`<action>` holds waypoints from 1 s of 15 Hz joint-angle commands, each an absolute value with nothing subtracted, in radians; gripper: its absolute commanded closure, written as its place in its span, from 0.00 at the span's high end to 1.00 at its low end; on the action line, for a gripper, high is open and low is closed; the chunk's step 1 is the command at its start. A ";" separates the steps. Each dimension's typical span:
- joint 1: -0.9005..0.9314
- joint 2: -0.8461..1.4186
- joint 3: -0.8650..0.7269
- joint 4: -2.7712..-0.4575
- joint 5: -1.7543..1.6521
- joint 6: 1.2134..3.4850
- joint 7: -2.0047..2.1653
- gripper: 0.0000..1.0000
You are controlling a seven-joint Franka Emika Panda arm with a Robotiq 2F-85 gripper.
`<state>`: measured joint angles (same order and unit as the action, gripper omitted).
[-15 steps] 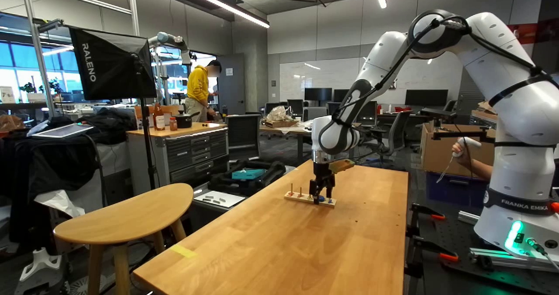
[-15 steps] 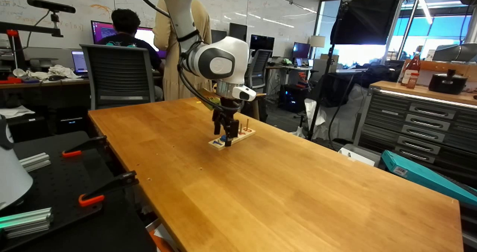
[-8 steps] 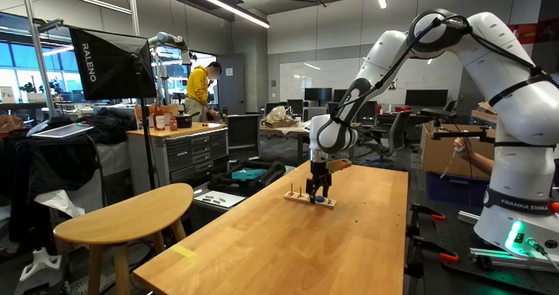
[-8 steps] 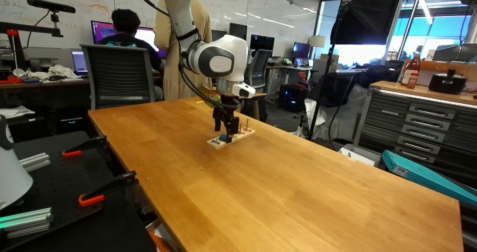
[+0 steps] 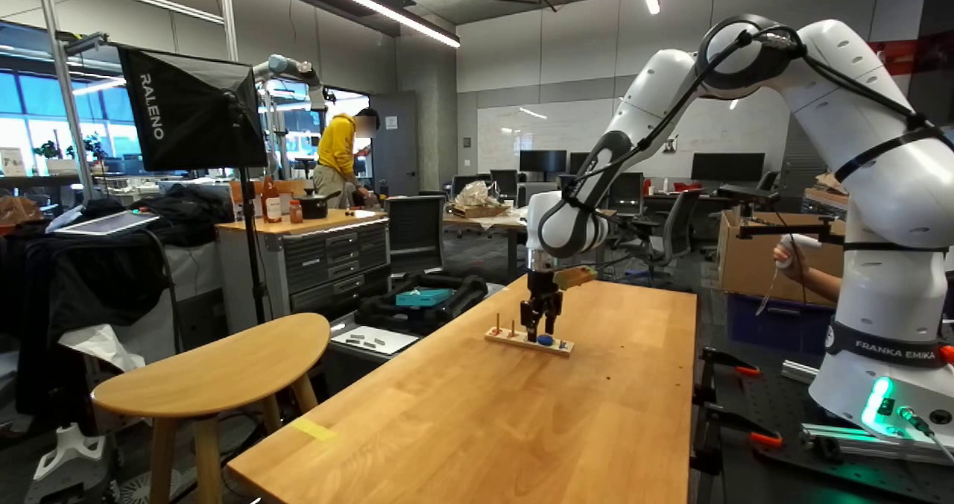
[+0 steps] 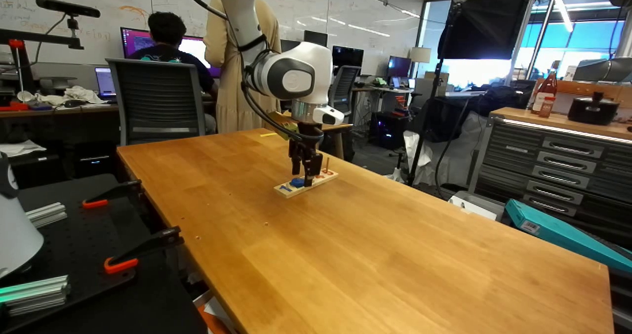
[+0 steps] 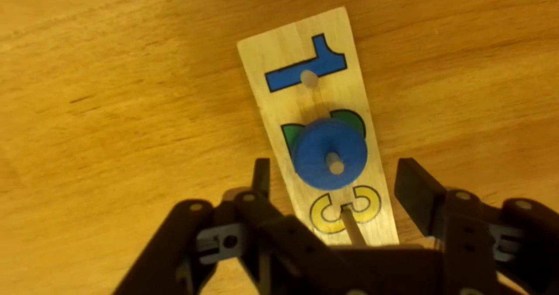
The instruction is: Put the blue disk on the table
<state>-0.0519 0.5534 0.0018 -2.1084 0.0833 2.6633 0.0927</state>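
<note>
The blue disk (image 7: pixel 312 155) sits around a peg over the green 2 on a narrow wooden peg board (image 7: pixel 284 107). The disk also shows in both exterior views (image 5: pixel 545 340) (image 6: pixel 296 182). The board lies on the light-wood table (image 5: pixel 522 422), which also shows in an exterior view (image 6: pixel 370 250) and in the wrist view (image 7: pixel 131 111). My gripper (image 7: pixel 335 168) is open and empty, its fingers apart on either side of the board in the wrist view. In both exterior views, the gripper (image 5: pixel 541 333) (image 6: pixel 302 177) points down just above the board, close to the disk.
Bare thin pegs (image 5: pixel 498 323) stand up from the board's far end. A rounded oval light-wood top (image 5: pixel 216 362) is beside the table. Black clamps with orange handles (image 6: pixel 121 265) grip the table's robot-side edge. A grey drawer cabinet (image 6: pixel 553 161) stands beyond.
My gripper has risen a little and shifted along the board toward the taller pegs. The disk shows more clearly now and stays on the board. The board shifted very slightly.
</note>
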 commanded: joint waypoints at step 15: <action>0.017 0.467 -0.063 -2.112 0.064 2.572 0.214 0.18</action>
